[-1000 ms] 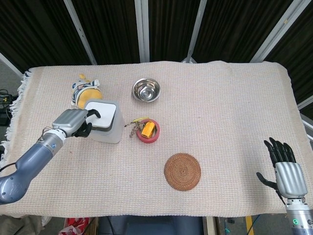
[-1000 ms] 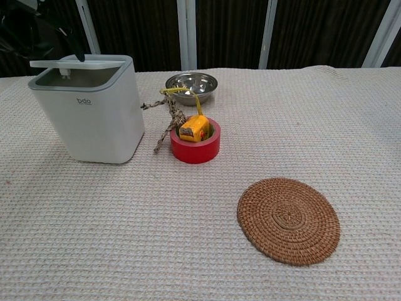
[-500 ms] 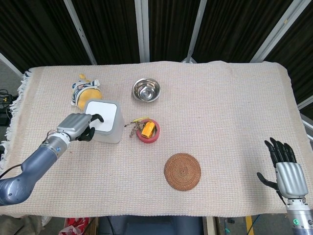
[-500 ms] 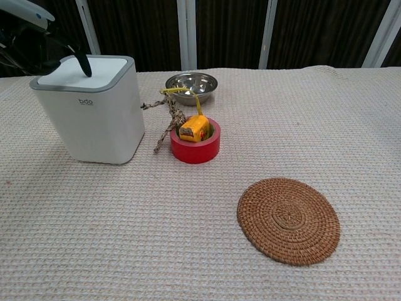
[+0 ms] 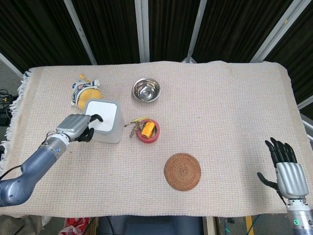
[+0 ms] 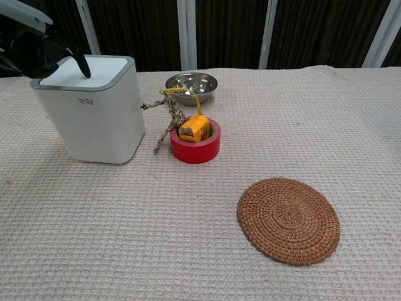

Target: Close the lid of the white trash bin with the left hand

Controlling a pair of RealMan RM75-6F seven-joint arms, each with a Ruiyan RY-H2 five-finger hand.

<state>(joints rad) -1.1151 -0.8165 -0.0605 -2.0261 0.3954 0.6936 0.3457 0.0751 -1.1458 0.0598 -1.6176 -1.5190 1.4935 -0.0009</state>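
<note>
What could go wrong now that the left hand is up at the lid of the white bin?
The left hand has a finger hooked over the lid of the white trash bin. Pulling back carelessly might drag the lid up again or tip the bin. The bin could also slide toward the red tape roll with the yellow tape measure inside it.

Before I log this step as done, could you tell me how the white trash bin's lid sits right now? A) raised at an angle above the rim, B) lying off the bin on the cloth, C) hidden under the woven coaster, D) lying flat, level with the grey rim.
D: in the chest view the lid lies flat inside the grey rim of the white trash bin, with a fingertip of the left hand over its middle.
</note>
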